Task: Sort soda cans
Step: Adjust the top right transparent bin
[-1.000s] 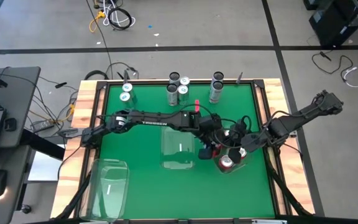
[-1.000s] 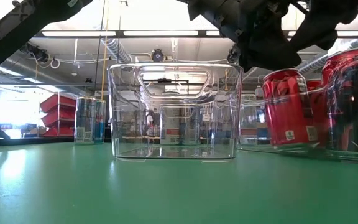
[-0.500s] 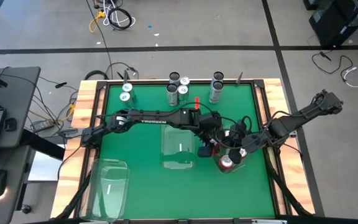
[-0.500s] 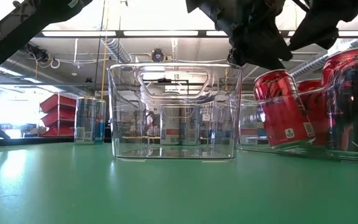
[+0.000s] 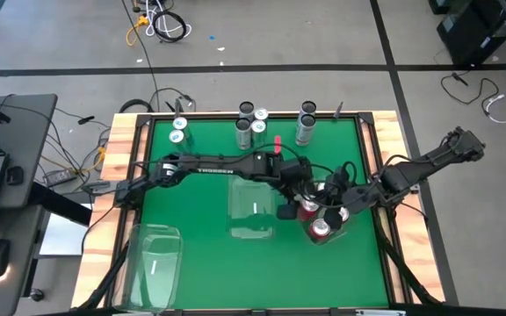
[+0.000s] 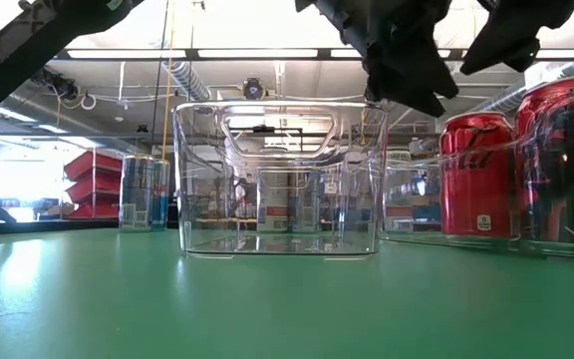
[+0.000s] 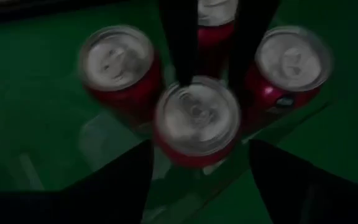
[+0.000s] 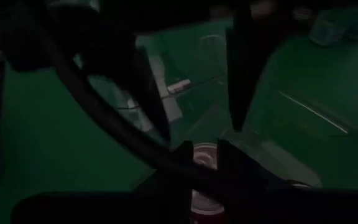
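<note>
Since a second ago the tilted red cylindrical soda can (image 6: 479, 176) has settled upright in the clear rectangular plastic bin (image 6: 407, 189), and the left gripper (image 7: 197, 155) has spread wide, releasing it. Directly beneath those fingers (image 7: 114, 186) sit four red cans, tops up, close together. Right gripper (image 5: 341, 209), nearly closed, holds nothing I can see and hangs just beside the left over the same bin. Risk: lifting away, either could clip the other or topple a can.

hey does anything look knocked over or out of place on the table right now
Nothing stands out. The red cans stand upright together in the right bin, the silver cans stand upright at the far edge, and the other bins sit level.
</note>
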You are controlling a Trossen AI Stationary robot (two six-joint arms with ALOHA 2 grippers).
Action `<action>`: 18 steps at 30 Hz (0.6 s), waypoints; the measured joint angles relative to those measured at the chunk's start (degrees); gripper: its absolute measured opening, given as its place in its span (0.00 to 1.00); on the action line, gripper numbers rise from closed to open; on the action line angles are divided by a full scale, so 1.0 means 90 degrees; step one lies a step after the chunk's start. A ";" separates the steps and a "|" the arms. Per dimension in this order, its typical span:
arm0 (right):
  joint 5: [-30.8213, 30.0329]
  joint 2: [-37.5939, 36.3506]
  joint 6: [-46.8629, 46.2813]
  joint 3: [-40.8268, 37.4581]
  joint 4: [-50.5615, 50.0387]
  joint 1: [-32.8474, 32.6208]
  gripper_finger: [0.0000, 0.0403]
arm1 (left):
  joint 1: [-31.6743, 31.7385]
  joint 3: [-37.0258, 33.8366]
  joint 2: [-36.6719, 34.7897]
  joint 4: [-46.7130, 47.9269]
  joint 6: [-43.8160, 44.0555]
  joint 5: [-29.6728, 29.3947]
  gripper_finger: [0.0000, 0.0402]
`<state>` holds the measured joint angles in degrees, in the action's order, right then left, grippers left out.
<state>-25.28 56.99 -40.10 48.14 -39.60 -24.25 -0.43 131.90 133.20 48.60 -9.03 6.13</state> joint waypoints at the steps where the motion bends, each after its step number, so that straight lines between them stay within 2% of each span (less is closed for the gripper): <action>1: 0.0000 0.0000 0.0010 0.0000 -0.0036 0.0041 0.14 | 0.0046 0.0000 -0.0029 0.0169 -0.0031 -0.0031 0.60; 5: -0.0034 -0.0002 0.0261 0.0000 -0.0047 0.0362 0.10 | 0.0230 0.0000 -0.0046 0.0406 -0.0207 -0.0030 0.38; 11: -0.0034 -0.0002 0.0482 0.0002 -0.0459 0.1265 0.01 | 0.0553 0.0000 -0.0046 0.0330 -0.0141 0.0385 0.05; 13: -0.0007 -0.0002 0.0585 0.0002 -0.0558 0.1612 0.01 | 0.0674 0.0000 -0.0046 0.0215 -0.0116 0.0381 0.02; 18: 0.0547 0.0067 0.1132 0.0002 -0.0520 0.2443 0.00 | 0.0852 0.0000 -0.0046 -0.0109 -0.0121 0.0480 0.03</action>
<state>-20.36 57.60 -29.91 48.16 -44.28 -2.26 7.23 131.90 132.79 47.62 -10.12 10.44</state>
